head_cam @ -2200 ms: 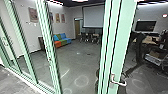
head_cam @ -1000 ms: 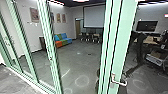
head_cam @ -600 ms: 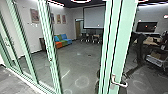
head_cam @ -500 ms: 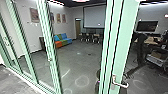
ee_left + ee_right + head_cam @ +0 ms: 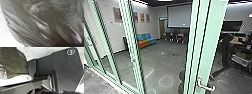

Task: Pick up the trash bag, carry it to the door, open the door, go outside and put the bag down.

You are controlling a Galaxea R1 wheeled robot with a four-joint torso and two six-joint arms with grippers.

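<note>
The trash bag [image 5: 41, 23], dark, thin and wrinkled with shiny creases, shows large and close in the left wrist view. Part of the same dark bag [image 5: 15, 62] hangs beside the robot's base in the right wrist view, over a pale floor. In the head view the glass door's green frame [image 5: 209, 42] stands upright right of centre. Its silver lever handle [image 5: 206, 86] sits low on that frame. How the grippers stand relative to the bag and handle cannot be told.
Green-framed glass panels [image 5: 132, 50] run along the left. Beyond the glass are a grey floor [image 5: 161, 60], a colourful sofa [image 5: 146, 41], chairs [image 5: 174, 37] and a projection screen [image 5: 179, 16]. A cluttered desk [image 5: 236, 40] stands at the right.
The door's frame and its handle have shifted right, the handle also slightly down, while the room behind stays nearly in place.
</note>
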